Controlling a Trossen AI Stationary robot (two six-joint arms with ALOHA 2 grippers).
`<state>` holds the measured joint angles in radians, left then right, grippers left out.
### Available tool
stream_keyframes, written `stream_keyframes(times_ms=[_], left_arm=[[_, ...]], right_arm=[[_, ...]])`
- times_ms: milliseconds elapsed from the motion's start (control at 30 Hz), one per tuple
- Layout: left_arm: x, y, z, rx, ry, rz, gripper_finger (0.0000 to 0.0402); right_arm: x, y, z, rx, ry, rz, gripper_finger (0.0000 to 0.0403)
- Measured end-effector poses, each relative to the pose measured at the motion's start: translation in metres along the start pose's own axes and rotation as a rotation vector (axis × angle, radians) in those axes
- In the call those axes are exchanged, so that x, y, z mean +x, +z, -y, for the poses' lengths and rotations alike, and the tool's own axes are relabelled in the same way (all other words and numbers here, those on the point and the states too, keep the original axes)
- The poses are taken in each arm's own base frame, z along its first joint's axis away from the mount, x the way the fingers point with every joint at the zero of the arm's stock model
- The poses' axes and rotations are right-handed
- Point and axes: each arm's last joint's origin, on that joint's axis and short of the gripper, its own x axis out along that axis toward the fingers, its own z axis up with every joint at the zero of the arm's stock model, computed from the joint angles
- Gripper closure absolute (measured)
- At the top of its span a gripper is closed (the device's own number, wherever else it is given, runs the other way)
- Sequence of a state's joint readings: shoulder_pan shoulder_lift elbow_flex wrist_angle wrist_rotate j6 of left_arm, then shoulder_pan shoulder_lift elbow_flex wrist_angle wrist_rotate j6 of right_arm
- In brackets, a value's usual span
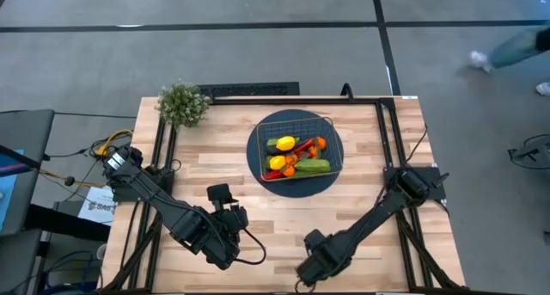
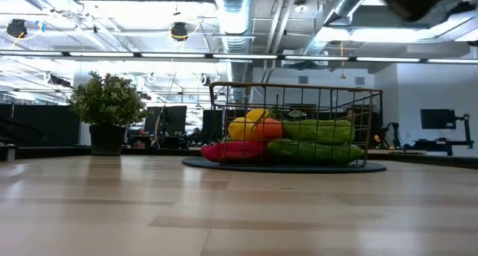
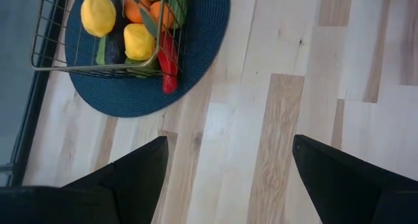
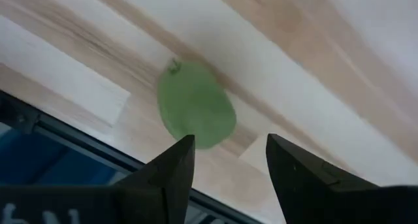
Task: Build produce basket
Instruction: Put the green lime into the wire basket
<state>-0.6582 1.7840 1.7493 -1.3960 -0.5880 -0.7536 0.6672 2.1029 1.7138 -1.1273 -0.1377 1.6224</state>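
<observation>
Wire of thin dark metal forms the basket (image 1: 296,145), a shallow open grid that sits on a round dark blue woven mat (image 1: 266,175) near the far middle of the pale wood-plank table (image 1: 361,213). Inside it the produce (image 1: 296,156) lies heaped: a smooth yellow lemon (image 1: 285,143), a second yellow piece below it, small oranges, a glossy red pepper (image 2: 233,151) along the near side, and bumpy green cucumbers (image 2: 317,140) stacked on the side toward the right arm. In the left wrist view the red pepper's tip pokes out past the basket's wire edge over the mat. A bushy green plant (image 1: 182,103) in a dark pot stands at the far left corner of the table, well apart from the basket.

One more piece of produce, a rounded green pepper (image 4: 194,104), rests alone on the wood close to the table's near edge, just in front of the right gripper (image 4: 228,162).

Both arms fold low over the near half of the table. The left gripper (image 3: 228,178) hangs above bare planks near the table's middle, its two dark fingers spread wide with nothing between them, facing toward the mat. The right gripper is down by the near edge, its fingers parted moderately and empty, the green pepper just beyond their tips and not touched
</observation>
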Motion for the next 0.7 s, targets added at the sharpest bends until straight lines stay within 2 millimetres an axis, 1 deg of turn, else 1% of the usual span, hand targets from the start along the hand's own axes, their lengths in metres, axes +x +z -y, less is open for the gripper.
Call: stream_keyframes(times_ms=[267, 500, 700], left_arm=[[0.000, 0.000, 0.000, 0.009, 0.000, 0.000, 0.0088], [0.000, 0.000, 0.000, 0.013, 0.004, 0.003, 0.0088], [0.000, 0.000, 0.000, 0.028, 0.009, 0.008, 0.0088]], right_arm=[[0.003, -0.021, 0.001, 0.146, 0.016, 0.053, 0.0192], [0.004, -0.027, 0.002, 0.204, 0.017, 0.075, 0.0192], [0.006, -0.027, 0.004, 0.216, -0.003, 0.110, 0.0192]])
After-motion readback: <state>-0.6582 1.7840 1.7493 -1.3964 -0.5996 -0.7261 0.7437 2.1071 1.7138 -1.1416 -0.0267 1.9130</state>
